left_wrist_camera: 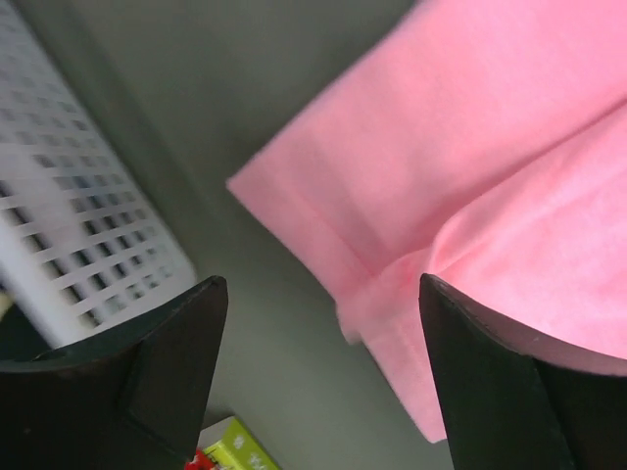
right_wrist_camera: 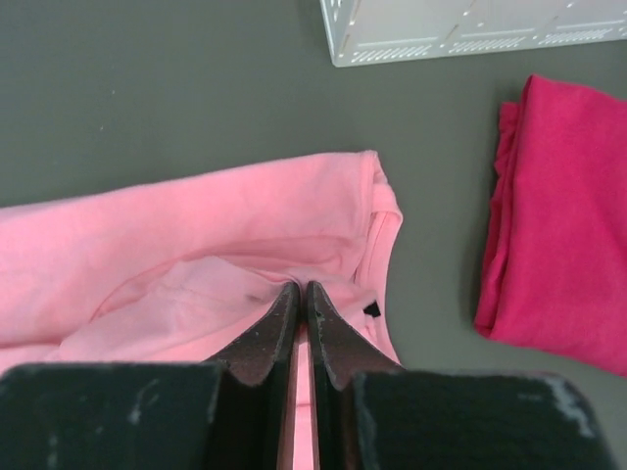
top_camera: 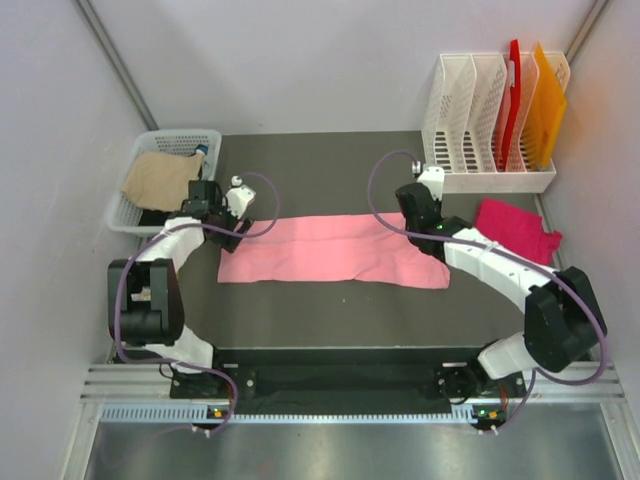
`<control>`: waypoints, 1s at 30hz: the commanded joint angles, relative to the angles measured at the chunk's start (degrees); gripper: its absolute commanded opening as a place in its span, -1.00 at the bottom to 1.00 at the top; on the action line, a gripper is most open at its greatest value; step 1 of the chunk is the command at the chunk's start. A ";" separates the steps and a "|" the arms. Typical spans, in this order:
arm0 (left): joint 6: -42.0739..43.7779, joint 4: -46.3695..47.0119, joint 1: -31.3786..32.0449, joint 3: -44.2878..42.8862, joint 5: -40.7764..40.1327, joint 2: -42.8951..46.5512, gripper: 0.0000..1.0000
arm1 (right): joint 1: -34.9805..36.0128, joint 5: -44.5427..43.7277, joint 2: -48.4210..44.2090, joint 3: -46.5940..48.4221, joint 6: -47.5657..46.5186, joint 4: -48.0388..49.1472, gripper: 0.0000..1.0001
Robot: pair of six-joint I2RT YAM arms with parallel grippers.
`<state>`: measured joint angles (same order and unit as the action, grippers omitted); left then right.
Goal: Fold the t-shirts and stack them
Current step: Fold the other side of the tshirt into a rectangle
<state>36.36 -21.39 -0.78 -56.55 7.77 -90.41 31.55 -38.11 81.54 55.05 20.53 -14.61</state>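
Note:
The salmon-pink t-shirt (top_camera: pixel 330 250) lies as a long folded strip across the dark table. My left gripper (top_camera: pixel 228 238) hovers at its left end. In the left wrist view that gripper (left_wrist_camera: pixel 323 279) is open, with the shirt's hem corner (left_wrist_camera: pixel 470 147) between and beyond the fingers, not pinched. My right gripper (top_camera: pixel 420 232) is at the shirt's right, collar end. In the right wrist view its jaws (right_wrist_camera: pixel 302 286) are shut above the pink cloth (right_wrist_camera: pixel 196 225). The magenta t-shirt (top_camera: pixel 515 228) lies folded to the right, also visible in the right wrist view (right_wrist_camera: pixel 563 206).
A white basket (top_camera: pixel 160 135) at the back left holds a tan cloth (top_camera: pixel 160 180); its wall (left_wrist_camera: pixel 69 215) is close to my left gripper. A white file rack (top_camera: pixel 470 100) with red and orange sheets stands at the back right. A small green box (left_wrist_camera: pixel 235 450) lies below the left fingers.

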 commanded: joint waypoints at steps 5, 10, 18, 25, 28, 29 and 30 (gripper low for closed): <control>-2.35 8.65 -0.46 2.94 -2.06 13.06 0.80 | -3.77 -5.83 9.75 13.23 -4.62 -1.64 -0.45; -1.20 3.56 -0.45 5.93 0.39 21.04 0.85 | -5.10 -9.09 12.51 19.57 -4.98 -6.74 0.06; 1.52 2.05 -0.02 12.43 10.95 21.96 0.87 | -4.92 10.76 3.19 11.85 0.64 -2.01 -0.07; 0.65 8.29 -0.19 10.77 7.09 5.54 0.82 | -5.01 17.80 10.74 7.62 4.25 3.18 -0.20; 0.47 9.52 -0.19 9.27 6.03 1.30 0.78 | -5.71 18.24 15.04 7.71 5.22 4.15 -0.26; 0.38 10.04 -0.10 9.27 5.51 0.68 0.78 | -5.97 18.42 17.06 8.06 5.48 4.24 -0.26; 0.38 10.83 -0.02 9.27 5.24 0.15 0.78 | -6.24 18.59 18.03 8.49 5.66 4.33 -0.26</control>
<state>36.88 -15.55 -0.91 -45.69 14.92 -88.05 26.74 -22.31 95.92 62.87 23.79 -13.30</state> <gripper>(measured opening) 0.889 0.374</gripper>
